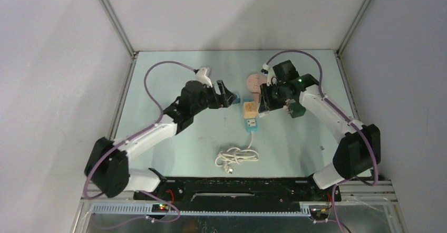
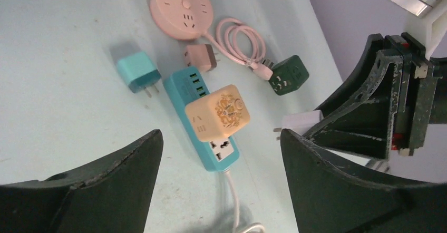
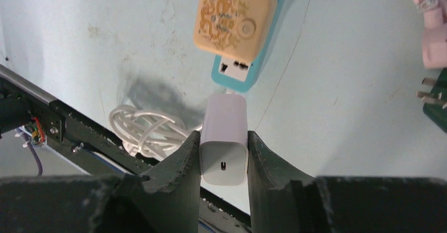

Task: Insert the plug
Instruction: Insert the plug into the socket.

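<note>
The right fingers (image 3: 185, 154) are clamped on a white plug (image 3: 224, 141), one finger pressed to each flat side. The plug's rear face with its small slot looks back toward the wrist. Its front end points away from the fingertips at the near end of a teal power strip (image 3: 238, 77). From the left wrist view the plug's prong hangs clear of the strip, so it is not in a socket yet.

A cream cube adapter (image 3: 234, 19) sits plugged into the strip just beyond the one free socket, straight ahead of the right fingertips. A coiled white cable (image 3: 143, 130) lies on the bench (image 3: 327, 117) to one side of those fingers.

The left fingers (image 2: 143, 149) are spread wide and hold nothing. The strip and cream cube lie on the bench below the gap between them. Further ahead of the left fingertips a small teal adapter (image 2: 138, 72) lies just beside the strip. A brownish adapter (image 2: 199, 57) lies at the strip's far end, and a round pink socket hub (image 2: 182, 6) lies beyond it. The hub's pink cord (image 2: 242, 40) loops toward a dark green cube (image 2: 289, 75).
</note>
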Robot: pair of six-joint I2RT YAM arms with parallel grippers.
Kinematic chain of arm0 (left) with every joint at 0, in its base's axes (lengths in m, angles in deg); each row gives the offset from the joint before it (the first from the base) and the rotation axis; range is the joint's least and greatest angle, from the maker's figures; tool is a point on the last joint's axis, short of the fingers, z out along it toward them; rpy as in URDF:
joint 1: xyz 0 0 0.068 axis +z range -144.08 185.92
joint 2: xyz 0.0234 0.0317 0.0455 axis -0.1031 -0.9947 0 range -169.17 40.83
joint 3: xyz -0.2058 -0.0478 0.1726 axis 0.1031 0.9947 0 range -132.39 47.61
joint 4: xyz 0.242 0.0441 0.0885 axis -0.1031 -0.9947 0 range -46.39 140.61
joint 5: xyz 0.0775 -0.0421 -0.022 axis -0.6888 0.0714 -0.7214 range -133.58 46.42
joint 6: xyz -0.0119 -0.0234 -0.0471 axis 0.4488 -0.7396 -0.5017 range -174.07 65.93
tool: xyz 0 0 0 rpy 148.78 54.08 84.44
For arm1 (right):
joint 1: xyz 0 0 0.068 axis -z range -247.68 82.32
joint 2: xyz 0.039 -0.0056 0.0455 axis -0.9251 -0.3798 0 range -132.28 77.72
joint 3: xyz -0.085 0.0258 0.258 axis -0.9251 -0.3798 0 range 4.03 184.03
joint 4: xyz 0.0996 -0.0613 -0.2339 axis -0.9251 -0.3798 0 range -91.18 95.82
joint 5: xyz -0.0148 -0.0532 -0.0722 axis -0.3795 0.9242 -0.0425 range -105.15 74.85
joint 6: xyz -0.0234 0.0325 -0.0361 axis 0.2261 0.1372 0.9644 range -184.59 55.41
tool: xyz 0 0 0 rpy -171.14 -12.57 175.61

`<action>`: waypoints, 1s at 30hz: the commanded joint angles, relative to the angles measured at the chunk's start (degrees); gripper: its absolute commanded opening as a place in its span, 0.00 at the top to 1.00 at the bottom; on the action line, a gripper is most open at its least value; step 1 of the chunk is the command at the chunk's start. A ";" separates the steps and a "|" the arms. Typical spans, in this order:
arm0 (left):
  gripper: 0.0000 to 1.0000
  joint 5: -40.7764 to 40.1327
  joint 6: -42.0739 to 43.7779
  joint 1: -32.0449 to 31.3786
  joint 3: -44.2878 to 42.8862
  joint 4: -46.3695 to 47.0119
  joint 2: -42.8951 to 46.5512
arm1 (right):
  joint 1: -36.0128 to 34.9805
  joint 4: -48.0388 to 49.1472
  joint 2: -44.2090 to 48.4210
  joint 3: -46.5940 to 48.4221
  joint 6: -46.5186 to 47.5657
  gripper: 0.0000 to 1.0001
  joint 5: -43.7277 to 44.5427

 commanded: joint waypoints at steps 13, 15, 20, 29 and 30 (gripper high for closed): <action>0.08 -10.01 12.32 -0.10 16.02 -10.60 19.63 | -1.33 3.32 0.55 -6.68 -3.47 1.00 -3.33; 0.08 -10.52 12.03 -0.10 16.94 -10.92 20.37 | -1.71 3.71 -1.38 -5.76 -3.81 1.00 -3.06; 0.08 -11.14 11.17 -0.11 19.12 -10.98 22.11 | -3.17 4.31 -5.66 -2.98 -4.38 1.00 -1.51; 0.08 -12.19 11.15 -0.11 20.85 -11.79 23.88 | -5.83 4.42 -11.01 1.47 -5.70 1.00 1.66; 0.08 -12.36 11.08 -0.05 20.84 -12.03 23.93 | -6.10 4.36 -11.42 1.87 -5.96 1.00 2.16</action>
